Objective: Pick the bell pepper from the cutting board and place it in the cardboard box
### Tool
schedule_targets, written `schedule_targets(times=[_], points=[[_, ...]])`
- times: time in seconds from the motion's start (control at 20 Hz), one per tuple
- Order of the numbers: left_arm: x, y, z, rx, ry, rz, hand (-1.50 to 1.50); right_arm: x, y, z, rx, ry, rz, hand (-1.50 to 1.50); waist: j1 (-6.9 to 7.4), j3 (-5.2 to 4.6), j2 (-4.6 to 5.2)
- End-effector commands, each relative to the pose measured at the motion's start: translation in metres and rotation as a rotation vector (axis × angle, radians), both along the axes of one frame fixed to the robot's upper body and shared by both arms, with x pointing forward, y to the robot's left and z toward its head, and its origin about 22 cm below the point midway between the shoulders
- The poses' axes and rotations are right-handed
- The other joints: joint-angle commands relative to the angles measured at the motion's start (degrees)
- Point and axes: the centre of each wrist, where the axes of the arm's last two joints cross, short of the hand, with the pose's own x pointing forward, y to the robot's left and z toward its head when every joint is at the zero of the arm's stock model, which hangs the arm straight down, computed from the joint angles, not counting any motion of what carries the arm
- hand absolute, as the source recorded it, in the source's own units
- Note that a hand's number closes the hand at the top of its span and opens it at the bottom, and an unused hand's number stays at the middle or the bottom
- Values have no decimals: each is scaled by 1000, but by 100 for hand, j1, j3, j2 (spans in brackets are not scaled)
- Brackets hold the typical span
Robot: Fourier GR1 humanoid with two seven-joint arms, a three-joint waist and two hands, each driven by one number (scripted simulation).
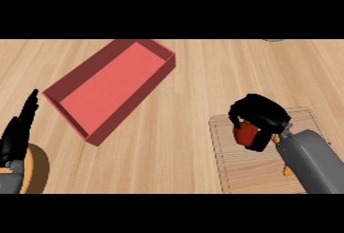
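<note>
The right hand point(260, 119) is curled round the red pepper point(246, 134), fingers arched over its top and thumb against its near side, so only part of the fruit shows between them. The pepper sits over the far-left part of the board point(249, 168), at the right of the bench point(181, 150); whether it has lifted off the board cannot be told. It should handle as a light, hollow thing with a smooth, waxy skin that could slip, stiff enough to take a wrap round its widest part without bruising.

The box point(67, 86), a reddish open tray with low walls, lies well apart to the far left, set at a slant, and nothing shows inside it. The left hand point(19, 132) rests at the left edge, fingers straight and up, holding nothing, above an orange-rimmed round thing point(39, 169) partly cut off.
</note>
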Motion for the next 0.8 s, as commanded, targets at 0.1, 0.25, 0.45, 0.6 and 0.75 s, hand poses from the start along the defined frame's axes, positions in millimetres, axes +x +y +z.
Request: schedule_targets(times=[0.1,0.25,0.45,0.6,0.75], points=[[2,-3,0,-2,18,-4,0,24,43,23,74,-118,-520,150,10,-2,-12],[0,9,-2,-10,5,-13,0,34,81,66,156,-211,-570,150,54,0,4],[12,4,8,-3,4,-9,0,25,123,93,264,-390,-467,150,8,7,12],[9,-8,-7,-14,15,-5,0,33,134,122,312,-399,-409,150,36,9,20],[4,1,-5,2,1,-4,0,30,155,138,333,-364,-364,150,37,8,16]])
